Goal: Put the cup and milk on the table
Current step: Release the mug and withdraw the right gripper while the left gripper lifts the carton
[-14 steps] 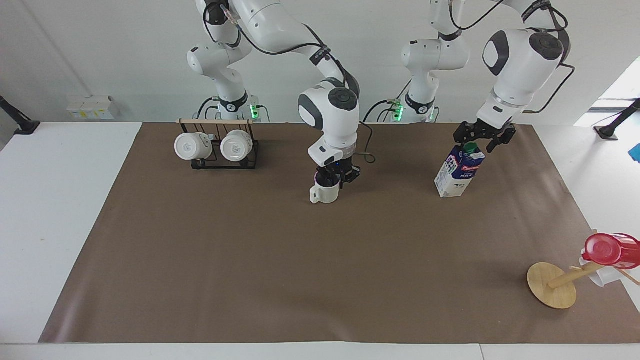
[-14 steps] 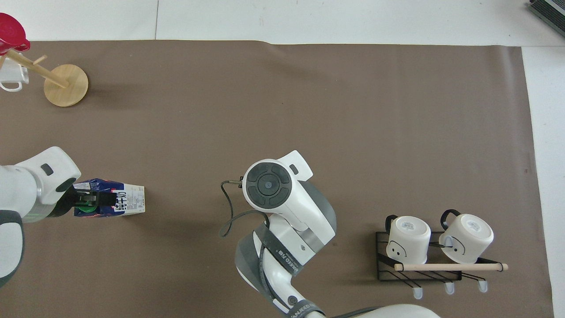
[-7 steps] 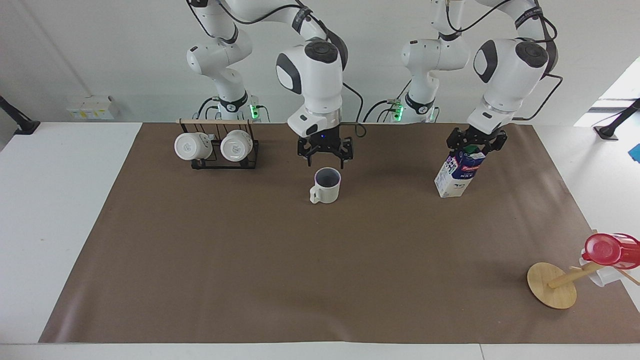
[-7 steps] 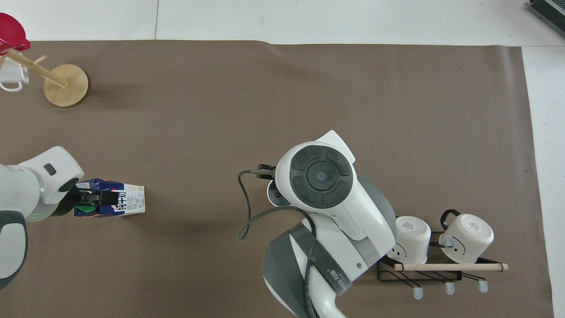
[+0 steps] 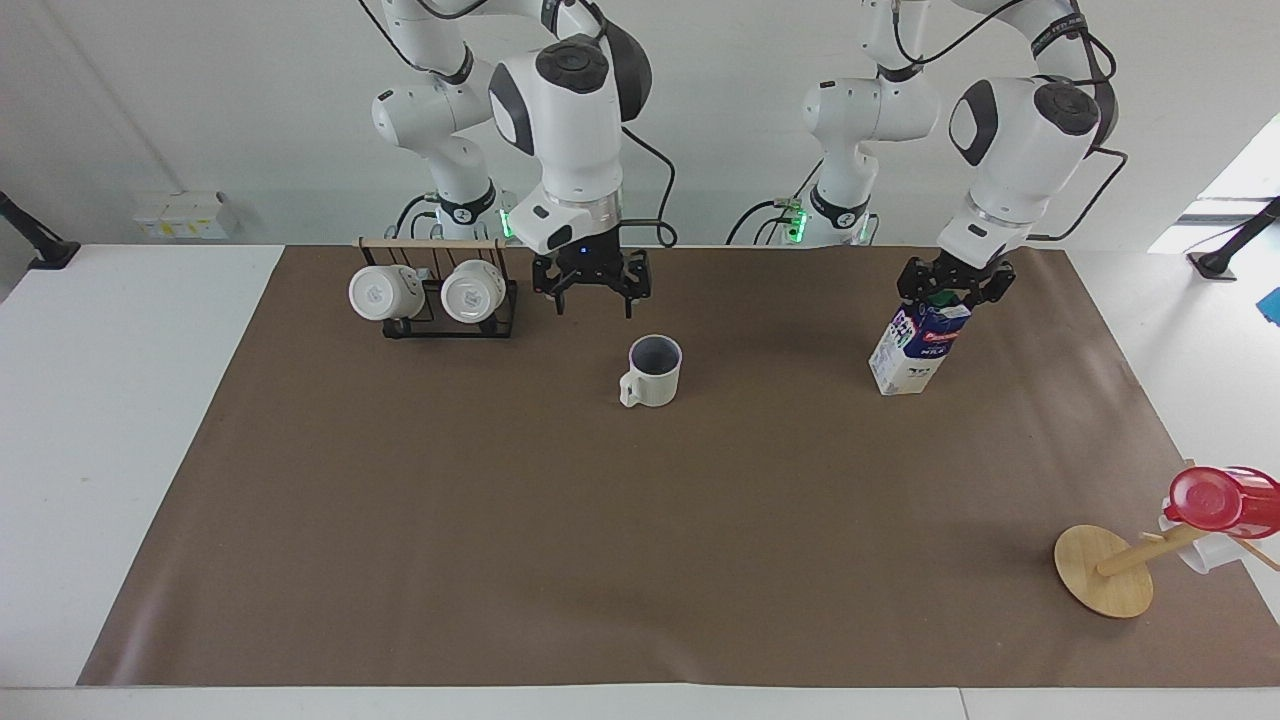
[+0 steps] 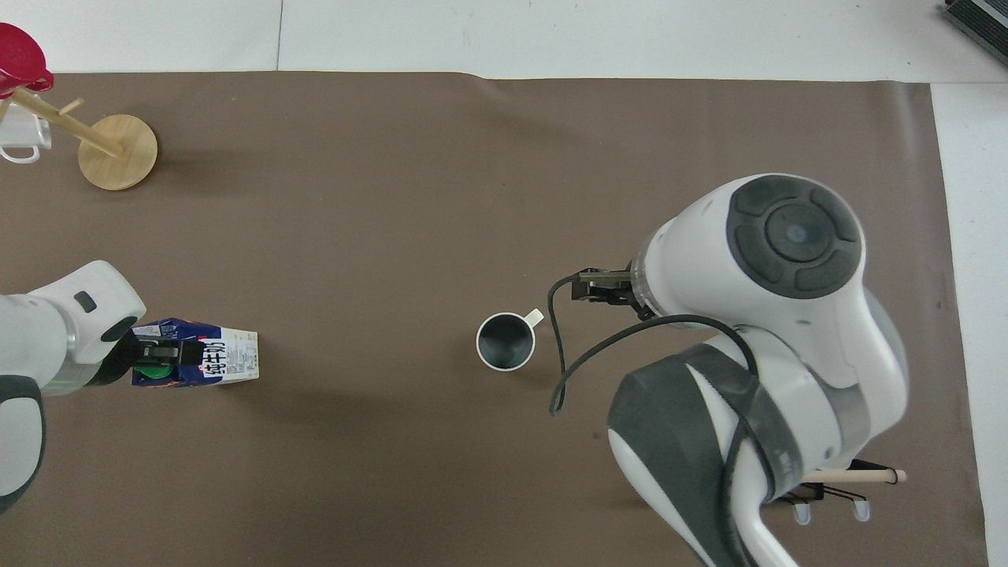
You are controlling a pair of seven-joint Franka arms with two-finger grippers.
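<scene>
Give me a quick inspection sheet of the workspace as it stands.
Surface: white table under a brown sheet.
Job's things: cup upright on the sheet, free; milk carton on the sheet, upright.
Clutter: rack with two white mugs; wooden stand carrying a red cup.
Grippers: right gripper open, raised over the sheet between rack and cup; left gripper at the carton's green cap.
Cables: black cable looping off the right arm's wrist.
Surroundings: white wall.
</scene>
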